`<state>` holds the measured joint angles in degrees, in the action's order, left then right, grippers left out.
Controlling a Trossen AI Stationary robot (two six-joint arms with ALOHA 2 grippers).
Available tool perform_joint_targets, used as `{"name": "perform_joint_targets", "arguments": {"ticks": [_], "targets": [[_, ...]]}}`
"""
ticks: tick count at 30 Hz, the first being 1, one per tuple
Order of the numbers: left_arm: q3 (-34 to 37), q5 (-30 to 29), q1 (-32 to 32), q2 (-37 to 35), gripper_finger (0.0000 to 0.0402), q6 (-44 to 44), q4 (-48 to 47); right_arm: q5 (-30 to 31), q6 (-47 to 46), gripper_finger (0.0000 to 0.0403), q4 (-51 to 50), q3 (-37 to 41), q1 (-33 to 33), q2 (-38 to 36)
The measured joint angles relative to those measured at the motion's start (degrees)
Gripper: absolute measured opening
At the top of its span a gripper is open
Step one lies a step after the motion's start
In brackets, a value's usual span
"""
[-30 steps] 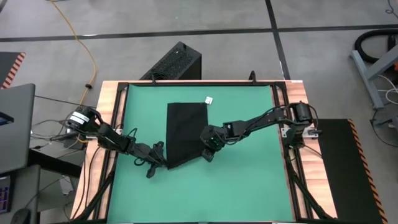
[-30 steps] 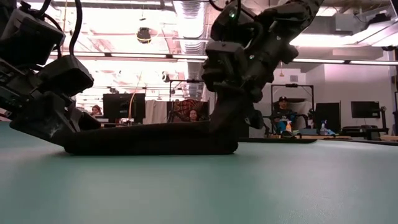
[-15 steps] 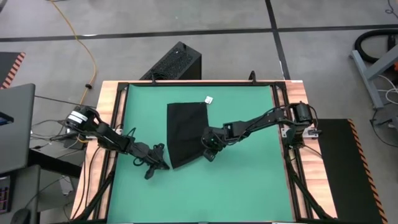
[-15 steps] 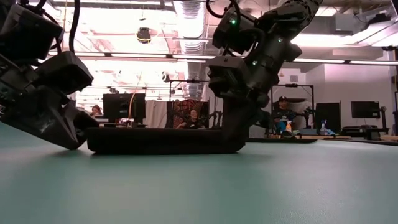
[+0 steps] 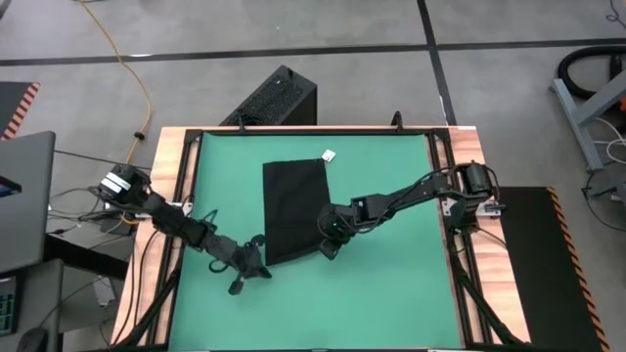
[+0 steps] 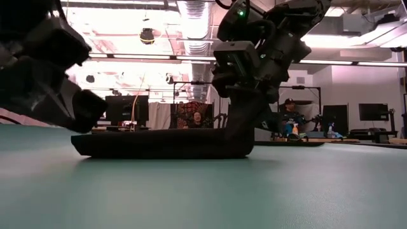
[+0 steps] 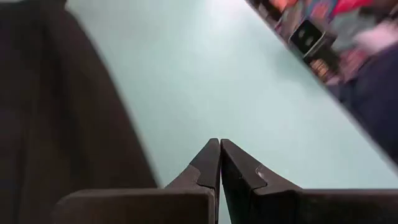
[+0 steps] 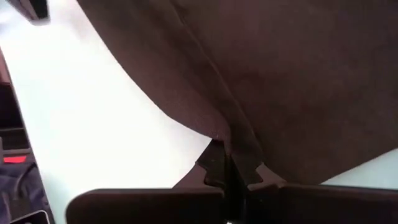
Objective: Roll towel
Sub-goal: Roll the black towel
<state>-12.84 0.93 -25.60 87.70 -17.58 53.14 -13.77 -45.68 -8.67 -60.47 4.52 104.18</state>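
A: Where does the towel sit?

B: Flat on the green worktop, centre of the high view, white tag at its upper right corner.

A: Pincer states?

B: Right pincer is closed on the towel's lower right edge, fabric pinched between the fingers. Left pincer is closed and empty, just off the lower left corner.

A: Step in hand?

B: Starting the roll, I judge. Next the left pincer must regrip its corner so both lift the lower edge evenly.

A wooden table carries a green mat covering most of its top. A black towel lies on the mat, nearer the far edge, its white tag at the far corner.
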Motion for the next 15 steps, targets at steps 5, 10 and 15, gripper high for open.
{"name": "perform_joint_targets", "arguments": {"ticks": [5, 10, 15], "targets": [[-6.0, -7.77, -5.2, -0.02, 0.0, 4.85, -14.41, -0.15, -0.58, 0.001, 1.65, 0.0, -0.07, 0.0], [-6.91, -19.71, -10.18, -0.04, 0.0, 6.65, -16.76, -2.68, -1.0, 0.001, 2.98, 0.0, -0.84, 0.0], [-6.91, -29.03, -11.2, -0.04, 0.0, 7.92, -20.24, -5.2, -1.76, 0.001, 5.97, 0.0, -1.52, 0.0]]}}
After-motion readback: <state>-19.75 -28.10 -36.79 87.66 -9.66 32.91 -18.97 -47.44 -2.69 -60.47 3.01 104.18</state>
